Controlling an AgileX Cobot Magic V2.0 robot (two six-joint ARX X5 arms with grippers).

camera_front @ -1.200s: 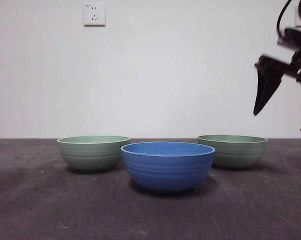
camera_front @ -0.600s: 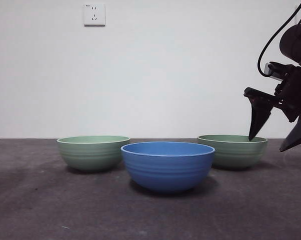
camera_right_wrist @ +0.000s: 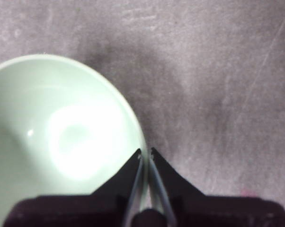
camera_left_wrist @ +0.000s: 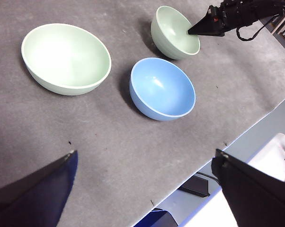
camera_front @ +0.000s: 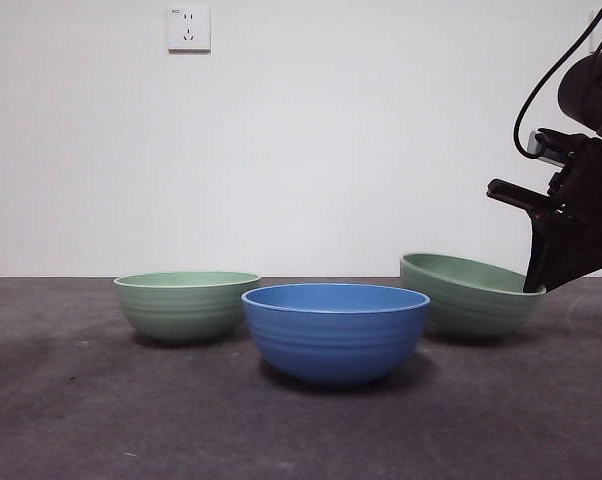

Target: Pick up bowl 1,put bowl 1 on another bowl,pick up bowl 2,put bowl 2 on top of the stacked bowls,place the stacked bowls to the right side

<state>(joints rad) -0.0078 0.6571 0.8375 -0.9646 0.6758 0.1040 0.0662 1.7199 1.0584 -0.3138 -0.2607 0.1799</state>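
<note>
right gripper (camera_front: 537, 285) pinched on tilted pale green bowl (camera_front: 469, 295) rim, right of blue bowl (camera_front: 335, 330), left gripper (camera_left_wrist: 145, 165) wide open, empty

From the right edge my right gripper (camera_front: 538, 283) comes in dark, its jaws pinched on the near-side rim of the right green bowl (camera_front: 469, 297), which sits tilted, its left rim higher than the gripped side, its base on the bench (camera_front: 101, 410). The blue bowl (camera_front: 335, 332) stands level in front at the middle. The left green bowl (camera_front: 186, 305) stands level behind it. A wall socket (camera_front: 188, 29) shows high on the white wall.
</note>
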